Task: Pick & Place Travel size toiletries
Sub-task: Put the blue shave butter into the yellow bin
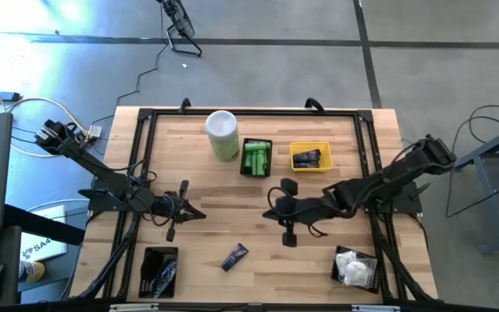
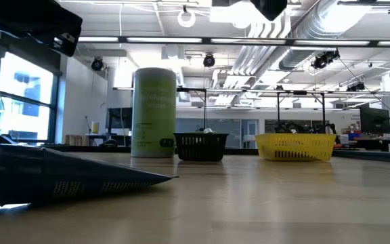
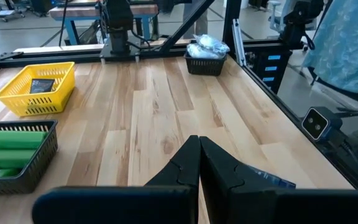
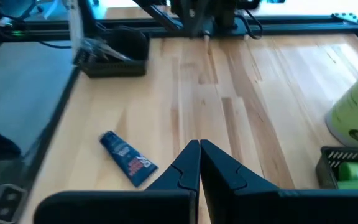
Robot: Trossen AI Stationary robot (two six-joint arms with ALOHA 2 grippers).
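Four baskets [image 1: 256, 159], one canister [image 1: 222, 134], one loose tube [image 1: 235, 256].

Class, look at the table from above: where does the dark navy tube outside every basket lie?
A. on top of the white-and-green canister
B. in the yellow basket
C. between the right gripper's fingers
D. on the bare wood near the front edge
D: the navy tube lies alone on the wood, outside every basket.
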